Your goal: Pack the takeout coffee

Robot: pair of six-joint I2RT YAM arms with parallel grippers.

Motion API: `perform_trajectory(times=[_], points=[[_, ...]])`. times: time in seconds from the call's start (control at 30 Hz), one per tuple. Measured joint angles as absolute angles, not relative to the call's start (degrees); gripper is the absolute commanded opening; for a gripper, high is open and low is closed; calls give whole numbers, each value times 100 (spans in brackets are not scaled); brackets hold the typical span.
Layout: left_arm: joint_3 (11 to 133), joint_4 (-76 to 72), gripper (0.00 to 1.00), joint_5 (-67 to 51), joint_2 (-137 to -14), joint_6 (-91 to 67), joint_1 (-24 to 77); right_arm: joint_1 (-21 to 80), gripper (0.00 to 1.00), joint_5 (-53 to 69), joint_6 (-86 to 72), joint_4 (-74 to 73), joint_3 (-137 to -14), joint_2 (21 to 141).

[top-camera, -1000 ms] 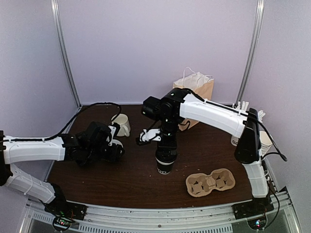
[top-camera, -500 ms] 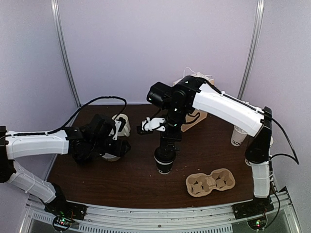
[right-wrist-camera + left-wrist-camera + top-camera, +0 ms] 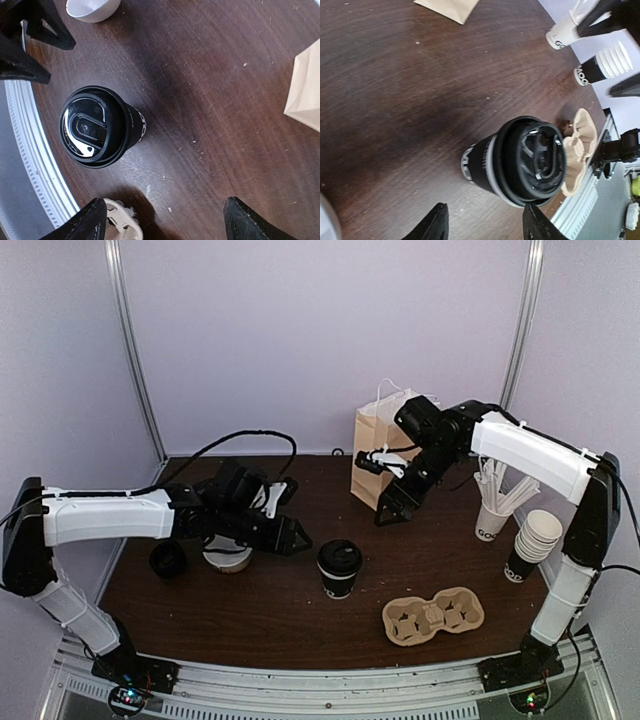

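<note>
The left fingers point(image 3: 436, 224) were spread apart with nothing between them; the coffee cup point(image 3: 520, 160) stood just ahead of their tips, upright on the bench point(image 3: 395, 100), black lid on, not touched. The right fingers point(image 3: 95, 220) were spread apart too and held nothing; the cup was well apart from them, and the paper bag point(image 3: 378, 445) was near them. The cup tray point(image 3: 433, 616) lay past the cup from the left fingers. I think the step was getting hold of the cup; next the left fingers should go either side of it, squeeze gently, and keep it upright.
</note>
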State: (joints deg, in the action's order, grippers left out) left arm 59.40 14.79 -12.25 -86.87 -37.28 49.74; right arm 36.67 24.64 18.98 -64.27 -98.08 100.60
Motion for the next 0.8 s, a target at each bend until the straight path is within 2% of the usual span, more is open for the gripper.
perform_trajectory(times=[0.23,0.57,0.8], points=[[6259,1341,51,-1680,-9076,-3894,5000,3406,85,3754,1313,-5634,-8724,10108],[6348,1330,50,-2029,-9437,-3953,5037,3413,82,4659,1000,-5223,-8630,10613],[6348,1295,49,-2217,-9509,-3959,5037,3413,73,4821,893,-5201,-8630,10805]])
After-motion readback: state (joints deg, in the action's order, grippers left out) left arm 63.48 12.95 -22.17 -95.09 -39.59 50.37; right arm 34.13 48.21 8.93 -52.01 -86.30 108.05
